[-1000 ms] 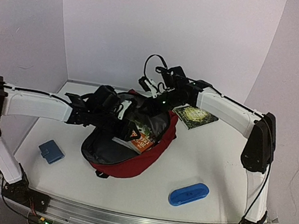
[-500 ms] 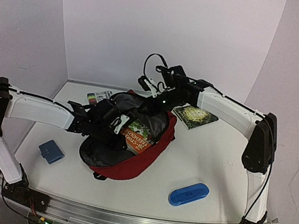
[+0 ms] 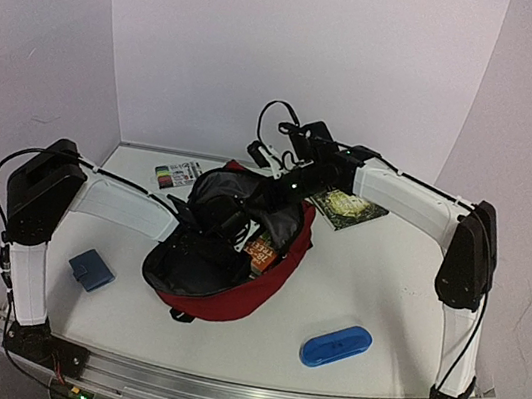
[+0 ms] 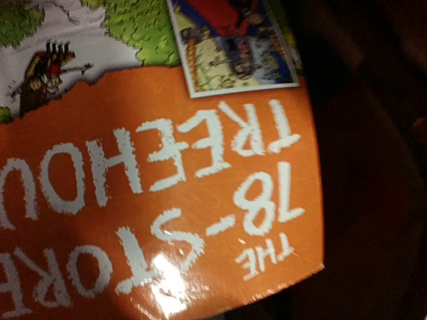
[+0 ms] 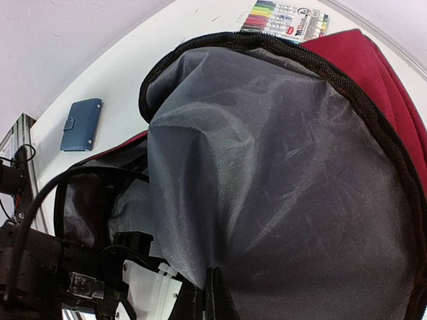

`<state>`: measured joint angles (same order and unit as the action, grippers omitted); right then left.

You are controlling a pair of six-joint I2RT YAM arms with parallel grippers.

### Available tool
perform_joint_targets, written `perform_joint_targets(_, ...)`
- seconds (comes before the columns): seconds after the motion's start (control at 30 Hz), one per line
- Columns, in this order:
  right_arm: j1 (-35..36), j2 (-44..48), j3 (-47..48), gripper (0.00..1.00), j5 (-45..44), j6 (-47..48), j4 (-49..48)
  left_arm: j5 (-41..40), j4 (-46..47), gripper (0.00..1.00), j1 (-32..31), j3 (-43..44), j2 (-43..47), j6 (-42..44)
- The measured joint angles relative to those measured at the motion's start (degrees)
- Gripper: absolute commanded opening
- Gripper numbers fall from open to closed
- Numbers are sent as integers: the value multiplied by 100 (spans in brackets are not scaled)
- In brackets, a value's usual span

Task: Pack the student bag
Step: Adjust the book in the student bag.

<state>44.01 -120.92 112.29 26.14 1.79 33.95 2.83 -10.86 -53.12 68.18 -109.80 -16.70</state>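
The student bag [image 3: 231,293], dark red with grey lining [image 5: 280,173], lies open in the middle of the table. My right gripper [image 3: 286,175] is shut on the bag's upper flap and holds it up; its fingertips [image 5: 212,287] pinch the grey lining. An orange-covered book [image 3: 262,251] sits inside the bag's mouth. My left gripper [image 3: 237,226] is down in the opening, right at the book. The left wrist view is filled by the book's cover [image 4: 153,187], and its own fingers do not show there.
A second book [image 3: 348,207] lies behind the bag on the right. A marker pack [image 3: 178,174] lies at the back left. A small blue wallet [image 3: 91,269] is at the front left, and a blue oblong case [image 3: 335,344] at the front right.
My left arm has pushed further into the bag, and the orange book has slid deeper inside. The right gripper keeps the flap raised in the same place.
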Motion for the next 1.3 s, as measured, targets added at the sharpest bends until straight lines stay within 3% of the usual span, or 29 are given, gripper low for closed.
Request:
perform_joint_targets(0.13,-8,109,-135,1,6,-30,-11,-30,90,44,-57,17,52,-72)
perform_joint_targets(0.33,-85,253,-239,45,117,-61,-88,2,-53,67,-81,-171,710,-225)
perform_joint_targets(0.4,-146,349,-245,55,249,-102,-206,36,-248,70,-94,-276,1041,-288)
perform_joint_targets(0.5,-302,475,-241,63,332,-126,-240,39,-498,74,-107,-491,1608,-470)
perform_joint_targets(0.67,-1134,498,-243,68,74,22,-151,-94,-1024,80,-55,-807,2603,-920)
perform_joint_targets(0.83,-1746,234,-118,72,-805,464,-99,-357,-1318,82,-55,-823,2845,-1315)
perform_joint_targets(1.13,-1625,-1668,1172,74,-2157,1296,52,-561,-1885,84,-55,-425,2553,-1723)
perform_joint_targets(1.3,-1625,-2293,1859,73,-2537,1447,101,-674,-2111,85,-55,-88,2553,-1815)
